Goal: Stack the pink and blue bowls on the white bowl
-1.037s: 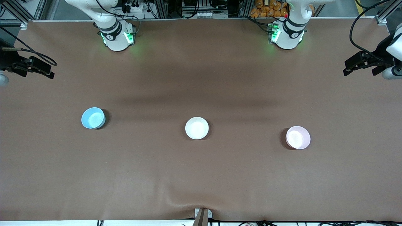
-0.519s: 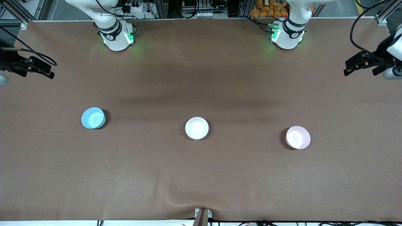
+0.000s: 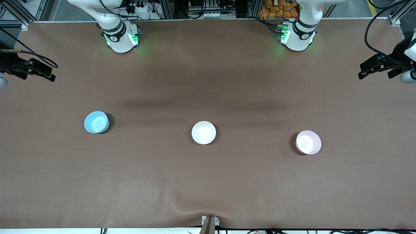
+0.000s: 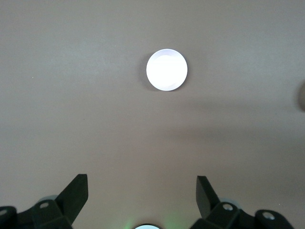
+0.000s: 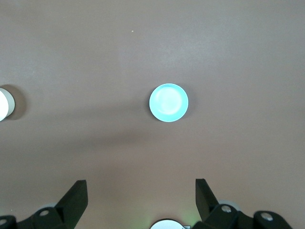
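Observation:
The white bowl (image 3: 203,132) sits on the brown table mid-way between the arms. The light blue bowl (image 3: 96,122) sits toward the right arm's end and shows in the right wrist view (image 5: 168,103). The pale pink bowl (image 3: 308,142) sits toward the left arm's end; it looks nearly white in the left wrist view (image 4: 166,69). My left gripper (image 3: 361,72) (image 4: 142,183) hangs open and empty high over the left arm's end of the table. My right gripper (image 3: 52,73) (image 5: 141,188) hangs open and empty high over the right arm's end. All three bowls stand apart and upright.
The two arm bases (image 3: 121,37) (image 3: 297,35) stand with green lights at the table's edge farthest from the front camera. A small bracket (image 3: 209,222) sits at the nearest edge, where the brown cover is wrinkled. The white bowl's rim shows in the right wrist view (image 5: 5,104).
My left gripper has drifted slightly outward toward its end of the table. The right gripper and the three bowls have not moved.

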You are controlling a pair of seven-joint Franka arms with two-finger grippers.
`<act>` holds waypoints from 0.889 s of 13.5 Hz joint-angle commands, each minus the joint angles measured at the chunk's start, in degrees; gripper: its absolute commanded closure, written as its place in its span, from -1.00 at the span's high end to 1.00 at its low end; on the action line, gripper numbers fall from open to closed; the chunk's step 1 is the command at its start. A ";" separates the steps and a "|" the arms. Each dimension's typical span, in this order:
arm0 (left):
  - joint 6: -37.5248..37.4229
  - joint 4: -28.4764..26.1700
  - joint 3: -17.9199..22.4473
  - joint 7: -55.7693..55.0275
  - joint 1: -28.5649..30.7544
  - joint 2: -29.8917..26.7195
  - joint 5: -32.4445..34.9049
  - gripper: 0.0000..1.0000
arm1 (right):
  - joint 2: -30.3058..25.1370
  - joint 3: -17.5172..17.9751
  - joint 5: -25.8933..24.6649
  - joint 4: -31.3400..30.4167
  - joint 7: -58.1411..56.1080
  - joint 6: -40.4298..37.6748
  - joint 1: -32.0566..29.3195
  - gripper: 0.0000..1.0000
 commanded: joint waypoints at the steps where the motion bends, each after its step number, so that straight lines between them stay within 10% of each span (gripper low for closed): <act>1: 0.77 1.22 -0.18 0.20 0.41 0.98 0.18 1.00 | -1.22 0.53 -0.23 -1.04 -0.90 -0.18 -0.93 1.00; 12: 18.15 -6.33 -0.27 0.20 2.08 10.63 0.17 1.00 | -1.22 0.53 -0.23 -1.13 -0.81 -0.26 -0.93 1.00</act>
